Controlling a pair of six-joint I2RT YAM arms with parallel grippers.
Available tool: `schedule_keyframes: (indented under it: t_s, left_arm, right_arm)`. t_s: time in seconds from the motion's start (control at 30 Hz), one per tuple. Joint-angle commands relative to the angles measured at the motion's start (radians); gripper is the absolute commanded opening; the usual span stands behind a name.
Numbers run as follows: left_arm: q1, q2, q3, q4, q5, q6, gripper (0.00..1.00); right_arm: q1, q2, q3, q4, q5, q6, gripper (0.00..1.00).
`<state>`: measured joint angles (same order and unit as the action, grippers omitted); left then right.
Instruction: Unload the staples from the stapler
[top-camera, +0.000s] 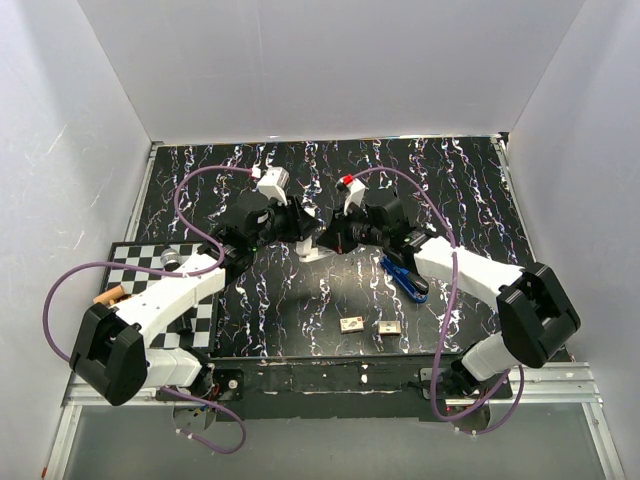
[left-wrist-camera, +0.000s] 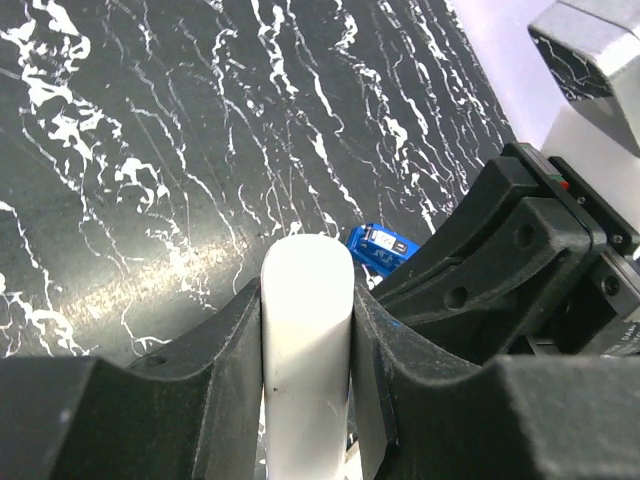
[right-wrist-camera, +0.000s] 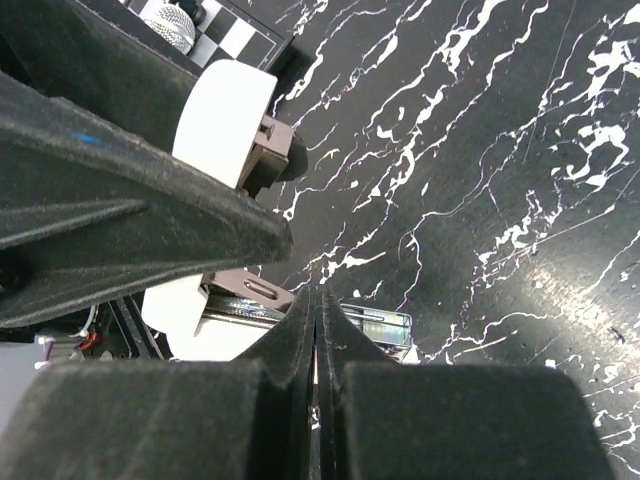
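Note:
The white stapler (top-camera: 311, 250) is held above the black marbled table between both arms. My left gripper (left-wrist-camera: 307, 295) is shut on its white body (left-wrist-camera: 305, 350); it also shows in the top view (top-camera: 298, 233). In the right wrist view the stapler stands open, with the white top (right-wrist-camera: 225, 120) raised and the metal magazine (right-wrist-camera: 375, 325) showing below. My right gripper (right-wrist-camera: 318, 300) is shut, its tips pressed together right at the magazine. I cannot tell if anything thin is pinched between them. In the top view the right gripper (top-camera: 331, 240) meets the stapler from the right.
A blue tool (top-camera: 405, 278) lies right of centre and shows in the left wrist view (left-wrist-camera: 378, 246). Two small metal pieces (top-camera: 351, 324) (top-camera: 387, 327) lie near the front edge. A checkerboard mat (top-camera: 200, 320) at the left carries a silver object (top-camera: 172, 258).

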<state>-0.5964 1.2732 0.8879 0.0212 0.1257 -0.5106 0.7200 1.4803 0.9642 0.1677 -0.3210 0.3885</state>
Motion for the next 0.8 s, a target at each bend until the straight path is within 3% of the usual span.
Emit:
schedule_keyframes:
  t_s: [0.0,0.77]
  left_arm:
    - [0.007,-0.011,-0.007,0.094,-0.093,-0.025,0.0]
    - [0.007,0.008,0.0,0.135,-0.218,-0.043,0.0]
  right_arm:
    - [0.007,0.008,-0.038,0.081,-0.059,0.035,0.01]
    - [0.027,0.115,-0.096,0.259,-0.148,0.168,0.01]
